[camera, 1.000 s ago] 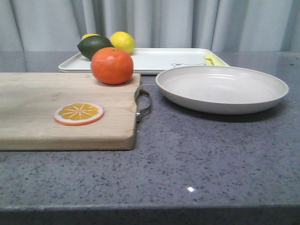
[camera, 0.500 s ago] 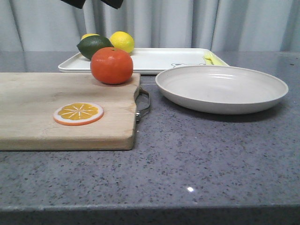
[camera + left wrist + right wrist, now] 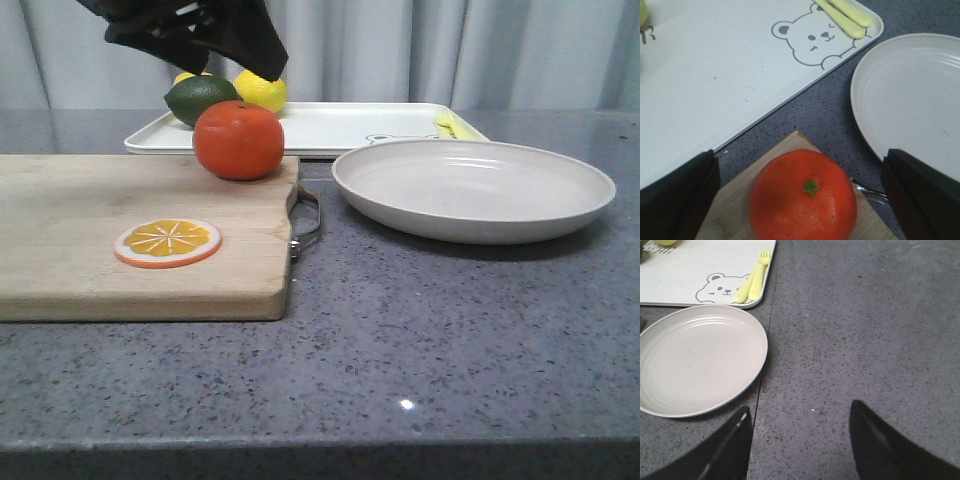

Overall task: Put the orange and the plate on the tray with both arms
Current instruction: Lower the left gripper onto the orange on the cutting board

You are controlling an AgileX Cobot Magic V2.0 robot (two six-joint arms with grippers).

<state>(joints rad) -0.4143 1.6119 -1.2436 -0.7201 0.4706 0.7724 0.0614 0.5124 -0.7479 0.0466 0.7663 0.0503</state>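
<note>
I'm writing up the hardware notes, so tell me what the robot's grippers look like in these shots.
Both look black and matte. The left gripper shows two broad, blocky fingers with flat faces and angled edges. The right gripper has smoother, tapered fingers with a slight sheen. From the front, the left one is a dark, angular shape. No cables, markings or sleeves are visible.
</note>
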